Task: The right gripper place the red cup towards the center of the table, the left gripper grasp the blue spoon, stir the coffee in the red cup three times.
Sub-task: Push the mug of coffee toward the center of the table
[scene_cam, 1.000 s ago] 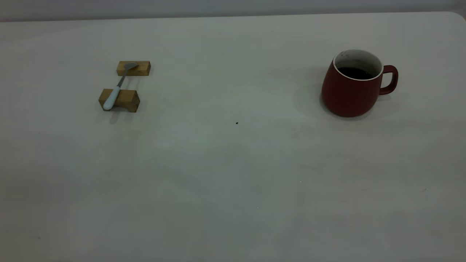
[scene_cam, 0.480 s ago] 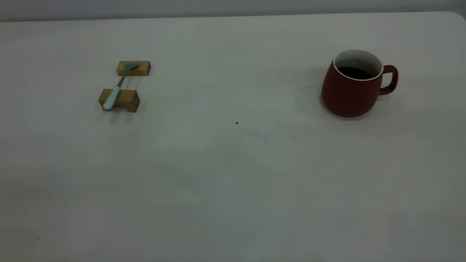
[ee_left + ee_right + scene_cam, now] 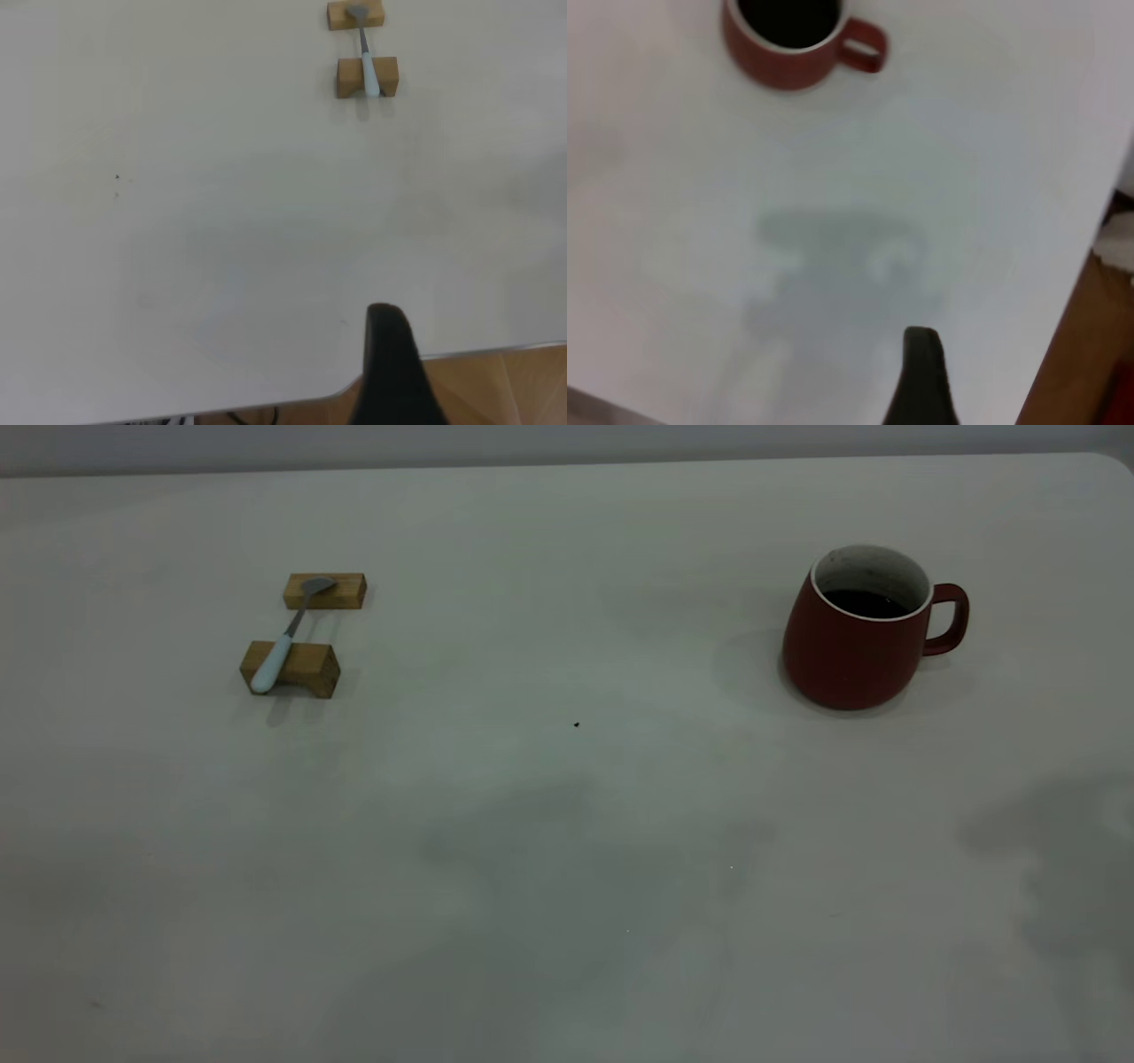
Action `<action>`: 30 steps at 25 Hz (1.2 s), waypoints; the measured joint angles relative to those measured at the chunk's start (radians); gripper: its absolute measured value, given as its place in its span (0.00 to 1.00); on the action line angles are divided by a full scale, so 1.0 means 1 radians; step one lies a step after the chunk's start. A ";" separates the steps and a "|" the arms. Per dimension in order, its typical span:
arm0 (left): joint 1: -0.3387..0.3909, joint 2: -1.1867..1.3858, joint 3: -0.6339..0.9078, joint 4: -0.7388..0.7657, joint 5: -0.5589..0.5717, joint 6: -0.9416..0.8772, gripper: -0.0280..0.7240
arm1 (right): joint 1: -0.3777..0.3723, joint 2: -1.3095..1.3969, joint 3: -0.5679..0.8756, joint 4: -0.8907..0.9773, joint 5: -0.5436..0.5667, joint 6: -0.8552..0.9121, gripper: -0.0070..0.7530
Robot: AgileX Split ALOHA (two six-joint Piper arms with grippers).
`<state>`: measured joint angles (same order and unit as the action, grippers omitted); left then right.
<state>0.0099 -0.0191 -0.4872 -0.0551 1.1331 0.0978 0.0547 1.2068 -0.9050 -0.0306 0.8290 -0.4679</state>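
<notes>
Red cup (image 3: 855,646) stands upright on the table (image 3: 567,824), far over on the right side in the exterior view, handle pointing right, away from the table's middle. White inside and white rim show; coffee (image 3: 864,603) sits in it, dark flat surface. Right wrist view shows same cup (image 3: 796,44) from above, w/ coffee (image 3: 787,18) filling the opening and handle sticking out to one side.

Blue spoon (image 3: 285,640) lies well apart from the cup, on the left side of the table. It bridges two wooden blocks (image 3: 292,669): pale blue handle across the nearer block, grey bowl on the farther block (image 3: 325,591), neck spanning the gap between. Left wrist view shows the same setup (image 3: 366,62), spoon lengthwise across both blocks.

Tiny dark speck (image 3: 576,724) sits near the table's middle, between spoon and cup. Soft grey shadows spread over the near part of the table, centre and right.

Neither arm shows in the exterior view. Left gripper (image 3: 390,372): only one dark finger visible in its wrist view, over the table edge, far from spoon; touching nothing, can't tell if spread or closed. Right gripper (image 3: 921,376): same, one dark finger seen, well short of the cup, above its own shadow; finger state can't be told.
</notes>
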 joint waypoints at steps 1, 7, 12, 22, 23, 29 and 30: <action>0.000 0.000 0.000 0.000 0.000 0.000 0.78 | 0.000 0.036 -0.017 0.009 -0.005 -0.048 0.86; 0.000 0.000 0.000 0.000 0.000 0.000 0.78 | 0.000 0.249 -0.114 0.073 -0.029 -0.291 0.86; 0.000 0.000 0.000 0.000 0.000 0.000 0.78 | 0.011 0.443 -0.199 0.096 -0.044 -0.432 0.86; 0.000 0.000 0.000 0.000 0.000 0.000 0.78 | 0.057 0.811 -0.397 0.052 -0.148 -0.565 0.86; 0.000 0.000 0.000 0.000 0.000 0.000 0.78 | 0.057 0.846 -0.415 0.031 -0.149 -0.566 0.86; 0.000 0.000 0.000 0.000 0.000 0.000 0.78 | 0.057 0.988 -0.518 -0.056 -0.159 -0.566 0.86; 0.000 0.000 0.000 0.000 0.000 0.000 0.78 | 0.057 1.005 -0.529 -0.073 -0.161 -0.566 0.86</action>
<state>0.0099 -0.0191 -0.4872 -0.0551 1.1331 0.0978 0.1121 2.2120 -1.4337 -0.1031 0.6677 -1.0341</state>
